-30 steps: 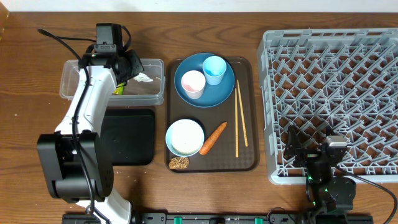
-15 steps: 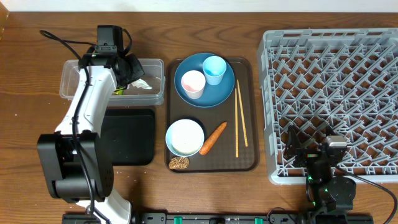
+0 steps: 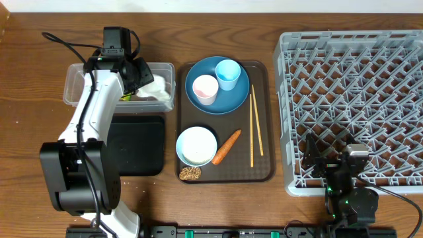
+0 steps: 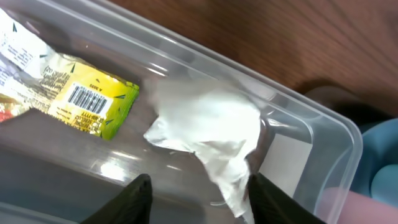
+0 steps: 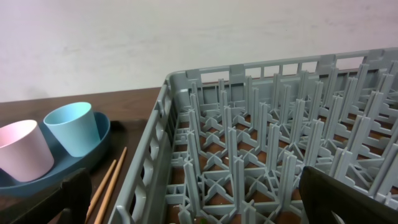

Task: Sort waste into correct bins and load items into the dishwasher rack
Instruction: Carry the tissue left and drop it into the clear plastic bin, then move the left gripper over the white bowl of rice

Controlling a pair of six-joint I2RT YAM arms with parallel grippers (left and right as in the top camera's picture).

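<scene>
- Presently I see my left gripper (image 4: 199, 196) poised over the clear tub (image 4: 323, 134), jaws parted and gripping nothing.
- The crumpled white napkin (image 4: 208, 127) lies loose inside the tub, at the end nearest the plate, with one tail trailing down beside a fingertip (image 4: 273, 199).
- The yellow-green snack wrapper (image 4: 93, 102) lies in the same tub, just beside the napkin.
- The black tray (image 3: 139, 145) sits alongside the tub.
- The brown serving tray (image 3: 261, 168) carries:
  - the blue plate (image 3: 228, 99) with the pink cup (image 3: 205, 88) and light-blue cup (image 3: 228, 73) on it
  - the pale bowl (image 3: 196, 145), with the carrot (image 3: 227, 147) just beside it
  - the biscuit piece (image 3: 190, 173)
  - the chopsticks (image 3: 254, 125) along the tray's rack side
- My right gripper (image 5: 205, 196) is spread wide and holds nothing, at the near edge of the dishwasher rack (image 5: 261, 124).
</scene>
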